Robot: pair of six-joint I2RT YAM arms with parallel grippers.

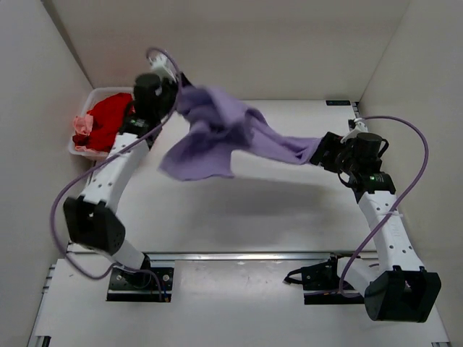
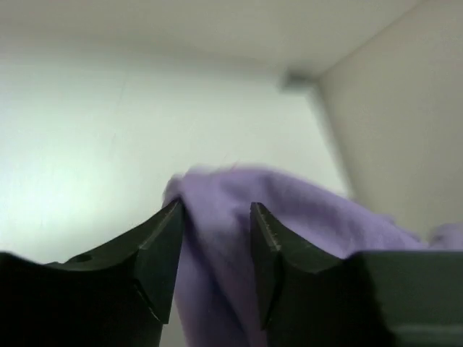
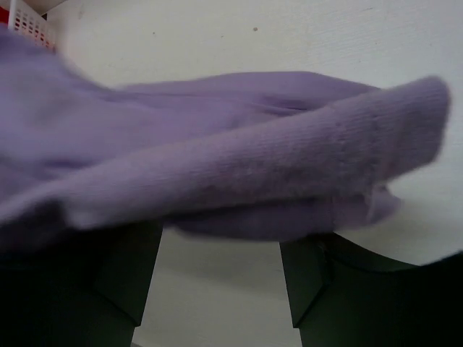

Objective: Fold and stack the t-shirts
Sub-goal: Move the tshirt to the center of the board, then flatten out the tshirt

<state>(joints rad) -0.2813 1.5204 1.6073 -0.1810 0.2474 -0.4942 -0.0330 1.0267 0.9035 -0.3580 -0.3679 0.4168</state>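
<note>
1. Light purple short-sleeved cloth t-shirt (image 1: pixel 217 134) is off the white worktop (image 1: pixel 275 210), slung in the air between the two arms.
2. Left tool (image 2: pixel 215 242): opening, letting go of the purple cloth. The wrist view shows fabric loose between the parted fingers.
3. Right tool (image 1: pixel 323 150): fingertips are buried under cloth in its own wrist view. In the top view the shirt narrows to a point right at it, but it is open and not gripping that end.
4. Key relation: the shirt's long axis runs from the left tool at rear-left to the right tool at mid-right, diagonal across the worktop.
5. A loose flap hangs down from the span, nearer the left arm than the right.
6. Bright red t-shirt (image 1: pixel 108 119) and pale pink t-shirt (image 1: pixel 82 125) sit bunched in the white plastic basket (image 1: pixel 81 148) at rear-left, just beside the left arm.
7. Judgement: spread-out step, no fold yet. Next the released shirt probably drops onto the worktop. The hanging flap could land crumpled under the body.
</note>
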